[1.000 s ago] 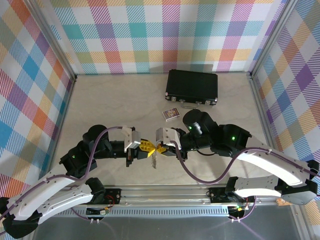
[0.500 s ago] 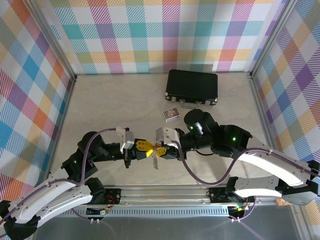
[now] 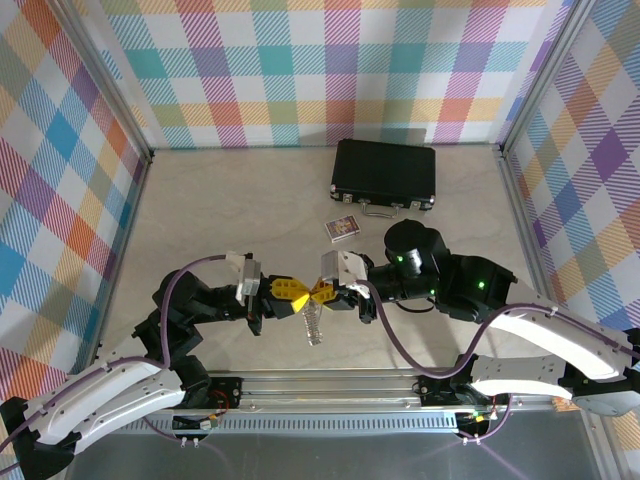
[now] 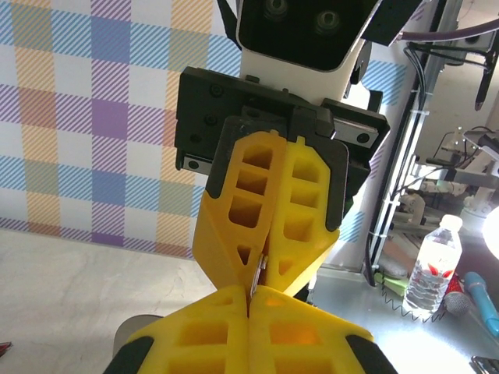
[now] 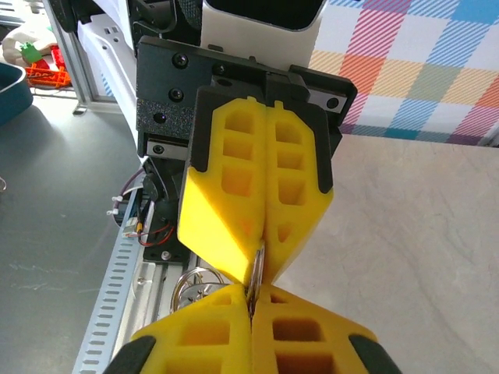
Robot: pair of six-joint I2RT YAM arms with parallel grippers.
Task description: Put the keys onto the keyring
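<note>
My left claw [image 3: 298,295] and right claw [image 3: 316,293] meet tip to tip over the front middle of the surface [image 3: 230,210], with no gap between them. The keyring [image 3: 313,326] dangles just under that join and blocks any pass beneath. Behind the tips the way is free up to the small card box [image 3: 344,228]. Past it, the black case [image 3: 385,172] lies near the back wall [image 3: 320,70]. The far-left stretch is bare. The left wall [image 3: 60,180] and right wall [image 3: 580,170] hem my flanks, and the metal rail [image 3: 330,385] closes the near edge.
</note>
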